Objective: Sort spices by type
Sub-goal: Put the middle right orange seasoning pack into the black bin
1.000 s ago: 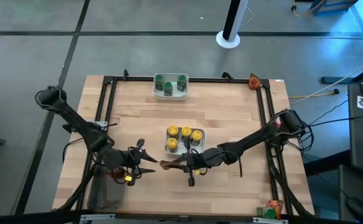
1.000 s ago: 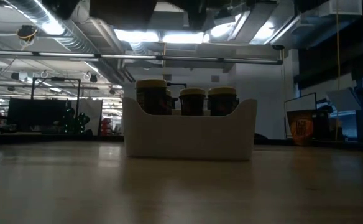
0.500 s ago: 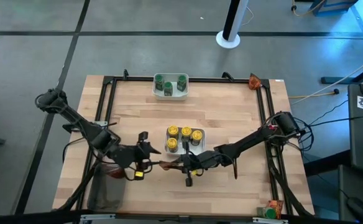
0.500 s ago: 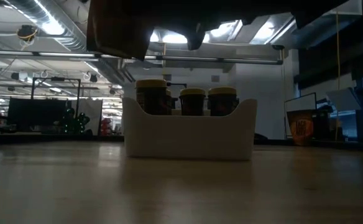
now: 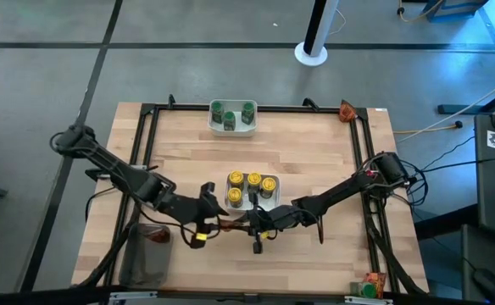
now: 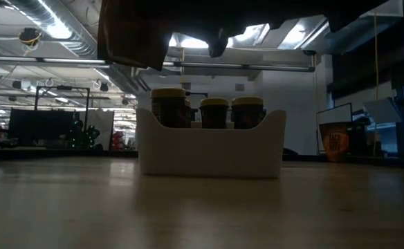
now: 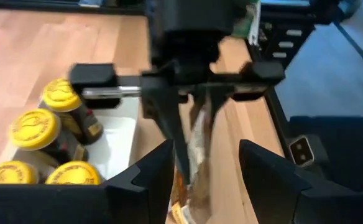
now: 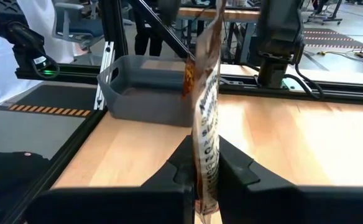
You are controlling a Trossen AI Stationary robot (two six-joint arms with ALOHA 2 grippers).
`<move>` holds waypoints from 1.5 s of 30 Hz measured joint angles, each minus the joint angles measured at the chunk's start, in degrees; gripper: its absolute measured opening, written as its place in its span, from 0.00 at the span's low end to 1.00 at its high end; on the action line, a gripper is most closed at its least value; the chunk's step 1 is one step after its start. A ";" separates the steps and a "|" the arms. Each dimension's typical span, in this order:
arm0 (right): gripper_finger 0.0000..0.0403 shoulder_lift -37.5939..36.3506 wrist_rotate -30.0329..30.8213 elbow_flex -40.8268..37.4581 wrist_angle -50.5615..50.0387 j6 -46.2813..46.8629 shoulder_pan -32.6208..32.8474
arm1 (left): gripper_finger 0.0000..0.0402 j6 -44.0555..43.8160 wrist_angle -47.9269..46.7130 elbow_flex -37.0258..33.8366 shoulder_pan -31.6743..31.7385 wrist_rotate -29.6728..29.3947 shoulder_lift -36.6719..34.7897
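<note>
Two grippers meet over the front middle of the table (image 5: pixel 315 161), and we read this as a hand-over of one spice packet (image 8: pixel 206 118). Our right gripper (image 5: pixel 246 225) has its fingers pressed together on the packet's lower edge, so the flat brown-orange sachet stands edge-on above the wood, free for another grip. Our left gripper (image 5: pixel 207 222) faces it from the other side with fingers spread; in the left wrist view the packet sits in the gap ahead of those fingers (image 7: pixel 145 180), not yet pinched as far as we can tell. We judge the packet is offered this way because the grey tray (image 8: pixel 145 87) lies at the table's front left, on the left arm's side; a dark brownish item shows in it from above, though we cannot tell what it is. One white bowl (image 5: pixel 230 197) just behind the grippers holds jars with yellow caps (image 5: pixel 253 180), four of them by the high view. A second white bowl (image 5: pixel 231 129) at the far edge holds jars with green caps (image 5: pixel 247 109). One more orange packet-like item (image 5: pixel 347 109) lies at the far right corner, well apart.
</note>
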 joint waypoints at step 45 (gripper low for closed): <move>0.64 -7.61 -6.95 0.07 -15.75 3.87 1.43 | 0.00 -6.97 -14.94 4.68 -11.79 -3.75 2.83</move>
